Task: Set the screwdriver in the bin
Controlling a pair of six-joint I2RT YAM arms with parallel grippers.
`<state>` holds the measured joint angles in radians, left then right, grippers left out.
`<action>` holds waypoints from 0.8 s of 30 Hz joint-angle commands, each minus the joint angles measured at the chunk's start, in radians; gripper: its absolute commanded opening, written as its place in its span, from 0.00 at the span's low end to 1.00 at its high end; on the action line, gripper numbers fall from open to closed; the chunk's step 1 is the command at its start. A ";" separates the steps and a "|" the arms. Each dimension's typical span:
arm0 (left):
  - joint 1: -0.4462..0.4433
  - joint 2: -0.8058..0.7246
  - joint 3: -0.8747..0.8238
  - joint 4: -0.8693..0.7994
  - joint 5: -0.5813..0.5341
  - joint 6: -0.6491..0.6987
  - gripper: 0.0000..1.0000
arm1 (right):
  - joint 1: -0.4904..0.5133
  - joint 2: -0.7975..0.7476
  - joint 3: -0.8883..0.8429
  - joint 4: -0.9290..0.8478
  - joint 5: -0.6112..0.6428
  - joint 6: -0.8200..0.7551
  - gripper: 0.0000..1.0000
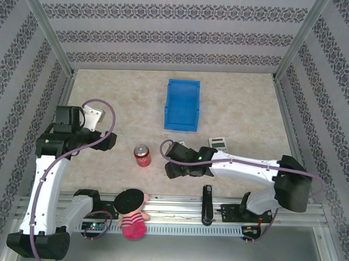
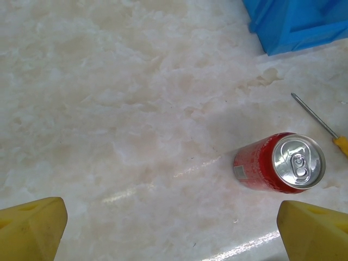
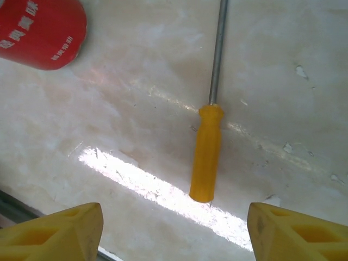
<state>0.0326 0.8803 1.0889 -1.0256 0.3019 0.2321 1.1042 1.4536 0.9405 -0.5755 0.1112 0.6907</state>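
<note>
The screwdriver [image 3: 206,155] lies flat on the marble table, orange-yellow handle toward me and thin silver shaft pointing away. My right gripper [image 3: 174,234] hovers just above it, open, with the handle's end between and slightly ahead of the yellow fingertips [image 3: 60,231]. In the left wrist view the screwdriver [image 2: 314,117] lies right of the can. The blue bin [image 1: 182,105] stands at the back centre, and the blue bin's corner [image 2: 299,24] is at the top right. My left gripper [image 2: 171,234] is open over bare table at the left, holding nothing.
A red drink can [image 1: 142,156] stands upright just left of the right gripper [image 1: 174,165]. A grey calculator [image 1: 220,144] lies behind the right arm. A plush doll [image 1: 132,212] and a black bar-shaped object [image 1: 207,204] rest at the front rail.
</note>
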 commanded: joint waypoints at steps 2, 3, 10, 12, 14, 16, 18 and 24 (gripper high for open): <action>-0.012 -0.030 -0.027 0.033 -0.015 0.001 0.99 | 0.009 0.122 0.082 -0.046 -0.010 -0.017 0.66; -0.013 -0.032 -0.028 0.033 -0.013 0.002 0.99 | 0.009 0.146 0.090 -0.043 -0.015 -0.018 0.66; -0.014 -0.035 -0.057 0.053 0.006 -0.006 0.99 | -0.002 0.261 0.138 -0.098 0.002 -0.037 0.62; -0.014 -0.035 -0.063 0.062 0.006 -0.010 0.99 | -0.004 0.260 0.123 -0.081 0.005 -0.036 0.62; -0.014 -0.033 -0.066 0.070 0.005 -0.012 0.99 | -0.013 0.256 0.106 -0.065 0.005 -0.030 0.62; -0.014 -0.029 -0.068 0.075 0.003 -0.011 0.99 | -0.020 0.253 0.092 -0.049 0.008 -0.027 0.62; -0.013 -0.027 -0.070 0.076 0.006 -0.011 0.99 | -0.032 0.259 0.086 -0.043 0.008 -0.028 0.62; -0.014 -0.023 -0.073 0.086 0.011 -0.020 0.99 | -0.056 0.280 0.067 -0.016 -0.001 -0.022 0.60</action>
<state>0.0319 0.8597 1.0264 -0.9733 0.2996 0.2276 1.0592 1.7142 1.0222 -0.6025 0.0959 0.6746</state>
